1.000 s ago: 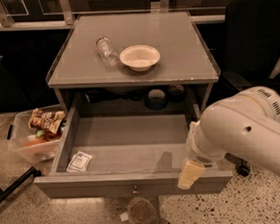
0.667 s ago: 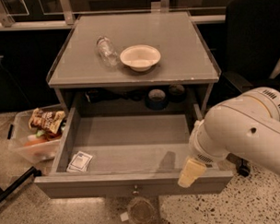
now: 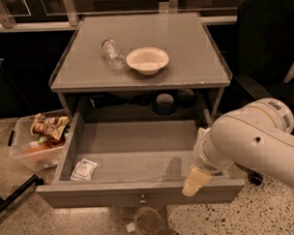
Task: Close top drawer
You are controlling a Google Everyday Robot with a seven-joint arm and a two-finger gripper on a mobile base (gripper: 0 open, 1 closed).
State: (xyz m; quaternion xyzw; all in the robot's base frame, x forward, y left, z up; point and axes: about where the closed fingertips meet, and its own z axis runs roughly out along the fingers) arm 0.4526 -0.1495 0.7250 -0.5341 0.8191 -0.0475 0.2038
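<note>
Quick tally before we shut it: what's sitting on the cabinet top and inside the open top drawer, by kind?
Bottle: 1, on the cabinet top
Bowl: 1, on the cabinet top
Small packet: 1, in the top drawer
Dark round item: 2, at the back of the top drawer
Total: at least 5
The hand is over the drawer's front right rim.

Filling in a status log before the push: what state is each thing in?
top drawer: open, pulled far out
end effector: low at the drawer's front right corner
bottle: lying on its side
bowl: upright, looks empty
packet: flat in drawer's front left
</note>
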